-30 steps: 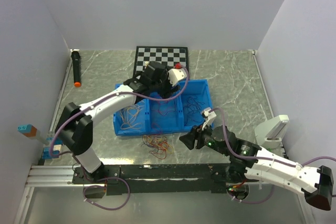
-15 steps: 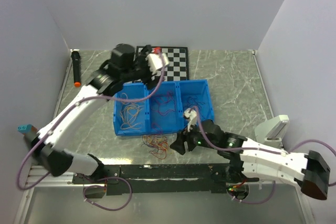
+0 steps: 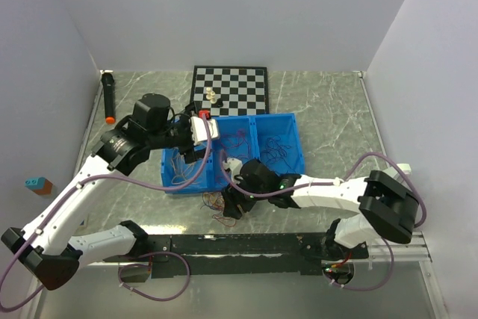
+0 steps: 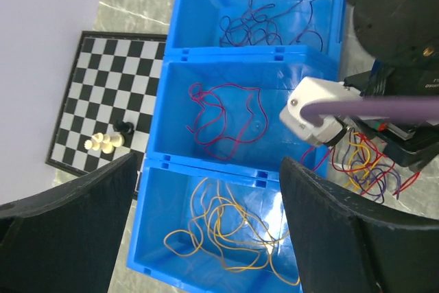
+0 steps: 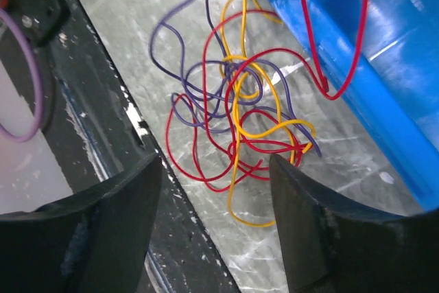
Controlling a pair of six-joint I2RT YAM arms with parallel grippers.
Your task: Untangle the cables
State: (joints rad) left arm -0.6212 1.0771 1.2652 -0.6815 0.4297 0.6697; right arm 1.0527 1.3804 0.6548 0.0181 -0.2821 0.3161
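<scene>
The cables (image 5: 240, 121), a loose knot of thin glossy wires in red, yellow-orange and dark purple, lie on the veined grey table (image 5: 130, 5) just beside the blue plastic bin (image 5: 405, 121). The right hand (image 5: 212, 169) hangs over them, its blunt black fingers spread wide and empty. The left hand (image 4: 209, 190), open wider and empty, hangs above the bin.

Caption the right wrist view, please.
Open right gripper above tangled red, yellow and purple cables beside a blue bin.

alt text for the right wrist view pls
A tangle of red, yellow-orange and purple cables lies on the marbled table, framed between the dark fingers of the open right gripper. A blue bin fills the upper right, one red loop showing against its wall.
</scene>
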